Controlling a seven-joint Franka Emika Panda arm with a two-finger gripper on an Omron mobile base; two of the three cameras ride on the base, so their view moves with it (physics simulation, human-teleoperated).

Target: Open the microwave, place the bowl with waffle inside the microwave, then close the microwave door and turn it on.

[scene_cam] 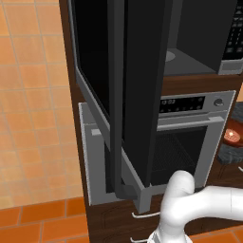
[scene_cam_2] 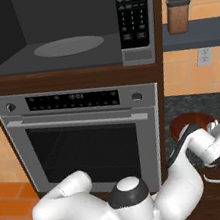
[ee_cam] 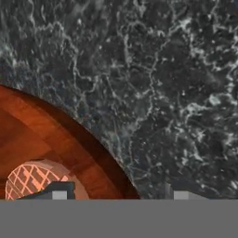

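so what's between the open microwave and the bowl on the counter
In the right base view, the microwave's keypad panel and the dark wood cabinet edge lie between the microwave cavity and the bowl on the counter.

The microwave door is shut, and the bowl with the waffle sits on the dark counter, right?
Not quite. The microwave door is swung wide open, as the left base view shows. The bowl with the waffle does sit on the dark counter.

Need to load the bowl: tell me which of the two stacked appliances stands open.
The upper one, the microwave: its door is swung wide, cavity exposed. The oven below stays shut.
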